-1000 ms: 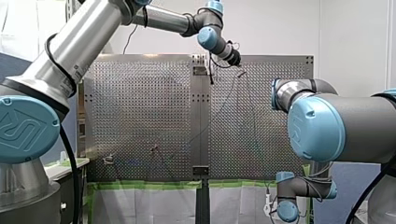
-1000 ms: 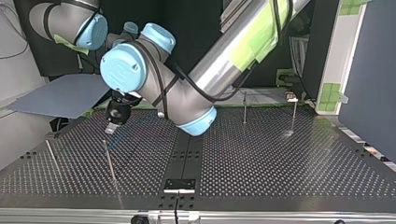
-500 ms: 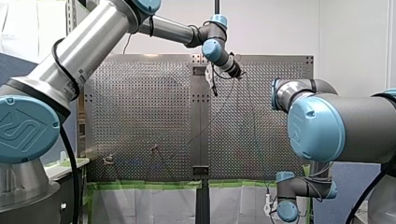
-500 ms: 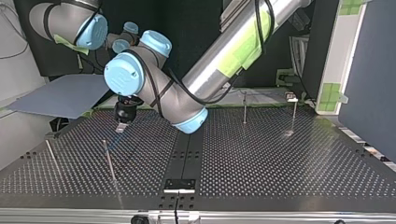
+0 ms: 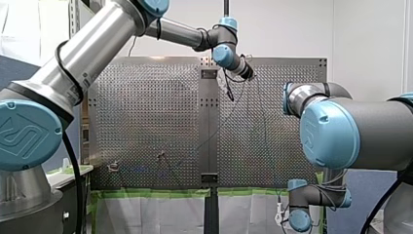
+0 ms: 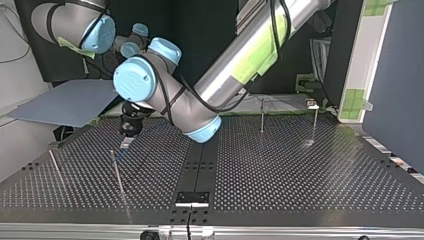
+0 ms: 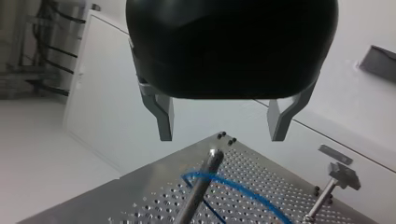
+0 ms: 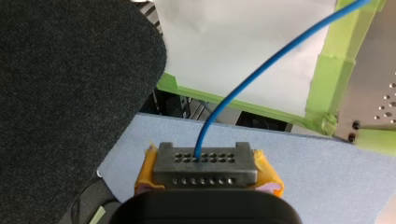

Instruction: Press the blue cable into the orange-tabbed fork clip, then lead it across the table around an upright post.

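Poised over the work, my left gripper (image 7: 220, 137) hangs with its metal fingers spread wide and empty above an upright post (image 7: 201, 186), where the blue cable (image 7: 233, 184) bows against the shaft. In the top view the post stands at that gripper's seven o'clock, on the table's (image 6: 300, 175) nine o'clock side. My right gripper (image 8: 204, 161) pinches the cable between closed yellow pads. The cable looks light, thin and springy, so a hold close beside the post would likely control it best.

blue cable (image 8: 261, 60), silver perforated table (image 6: 300, 170), green tape (image 8: 336, 70), my left end effector (image 7: 221, 135) black.
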Controlling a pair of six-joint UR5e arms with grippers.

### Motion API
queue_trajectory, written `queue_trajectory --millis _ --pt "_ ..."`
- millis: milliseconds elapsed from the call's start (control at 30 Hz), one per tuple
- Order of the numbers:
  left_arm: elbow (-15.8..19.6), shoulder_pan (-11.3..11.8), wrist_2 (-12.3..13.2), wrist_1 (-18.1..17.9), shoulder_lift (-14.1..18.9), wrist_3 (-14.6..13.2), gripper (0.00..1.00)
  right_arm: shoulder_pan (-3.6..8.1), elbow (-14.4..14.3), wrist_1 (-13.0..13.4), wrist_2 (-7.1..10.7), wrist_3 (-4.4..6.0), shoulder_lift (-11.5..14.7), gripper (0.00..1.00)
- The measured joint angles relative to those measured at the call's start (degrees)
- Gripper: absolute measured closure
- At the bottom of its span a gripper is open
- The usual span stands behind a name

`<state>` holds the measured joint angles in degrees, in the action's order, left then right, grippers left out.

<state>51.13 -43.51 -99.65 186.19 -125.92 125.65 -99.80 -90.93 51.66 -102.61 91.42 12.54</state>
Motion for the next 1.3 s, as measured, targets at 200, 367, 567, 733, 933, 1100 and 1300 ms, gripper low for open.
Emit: queue_trajectory --millis 200,367,567,733,933,1100,1300 --pt "0.0 0.83 -0.88 -2.63 -2.08 2.73 0.02 0.0 0.0 -0.05 0.1 0.03 0.0 1.0" --pt "-0.01 2.08 -2.65 -4.69 -2.79 5.13 0.02 0.01 0.0 -0.05 0.14 0.02 0.0 1.0" --pt "-1.27 3.45 -4.62 -7.26 -2.85 6.63 0.02 -0.02 0.0 -0.05 0.39 0.0 0.0 1.0" --pt "-3.27 3.48 -5.7 -9.37 -2.86 5.61 0.02 -0.07 0.0 -0.05 0.41 0.0 0.0 1.0" --pt "-6.05 3.58 -5.69 -10.9 -2.89 5.51 0.02 -0.23 0.0 0.02 0.45 0.0 0.0 1.0" --pt "-8.48 3.49 -5.39 -12.36 -3.54 5.99 0.02 -0.42 0.0 -0.02 0.46 0.0 0.0 1.0" --pt "-11.32 3.23 -5.44 -12.8 -6.07 6.23 0.02 -0.51 0.0 -0.05 0.46 0.02 -0.01 1.0"
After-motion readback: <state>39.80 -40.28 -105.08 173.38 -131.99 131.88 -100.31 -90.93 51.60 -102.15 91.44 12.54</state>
